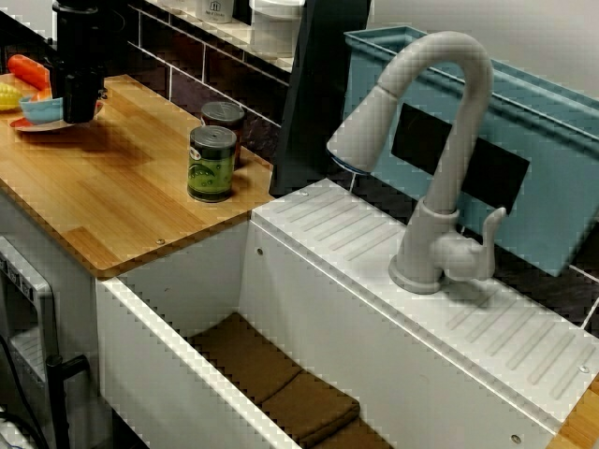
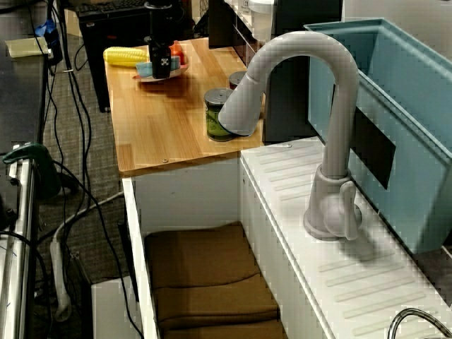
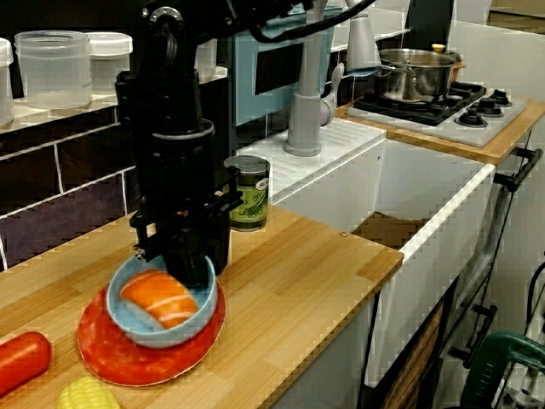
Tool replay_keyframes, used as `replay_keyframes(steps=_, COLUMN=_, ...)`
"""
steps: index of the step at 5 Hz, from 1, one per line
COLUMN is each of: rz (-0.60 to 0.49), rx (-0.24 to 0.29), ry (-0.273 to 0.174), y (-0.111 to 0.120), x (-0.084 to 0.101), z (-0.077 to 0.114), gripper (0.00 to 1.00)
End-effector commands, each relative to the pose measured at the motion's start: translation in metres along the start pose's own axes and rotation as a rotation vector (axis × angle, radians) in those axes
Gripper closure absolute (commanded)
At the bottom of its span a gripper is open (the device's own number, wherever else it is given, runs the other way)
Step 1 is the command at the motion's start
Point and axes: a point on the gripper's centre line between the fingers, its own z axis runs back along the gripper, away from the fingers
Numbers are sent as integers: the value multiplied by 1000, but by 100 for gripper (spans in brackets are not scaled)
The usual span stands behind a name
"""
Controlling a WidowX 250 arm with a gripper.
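My black gripper [image 3: 192,267] reaches down onto the far rim of a light blue bowl [image 3: 160,331]; one finger is inside the bowl and the other is behind it. The bowl tilts toward the camera at the counter's end and rests on a red plate [image 3: 128,360]. An orange, salmon-like piece [image 3: 157,298] lies in the bowl. From above, the gripper [image 1: 80,105] stands over the bowl [image 1: 39,110] at the counter's far left. In the side view the gripper [image 2: 161,68] hides most of the bowl [image 2: 145,69].
A carrot [image 3: 21,362] and a corn cob [image 3: 85,396] lie beside the plate. A green-labelled can and a dark red one stand near the counter's sink end. Beyond are a grey faucet [image 1: 440,159], a white sink [image 1: 168,374] lined with brown cloths [image 1: 271,374], and a pot [image 3: 415,72].
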Motion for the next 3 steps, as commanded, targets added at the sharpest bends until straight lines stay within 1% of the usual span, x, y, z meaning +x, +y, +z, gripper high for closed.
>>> replay_keyframes(steps=1, rz=0, rx=34, ry=-44, y=7, x=-2, z=18, gripper=0)
replay_keyframes(steps=3, rz=-6, rx=32, ry=-42, y=4, x=-6, z=17, gripper=0)
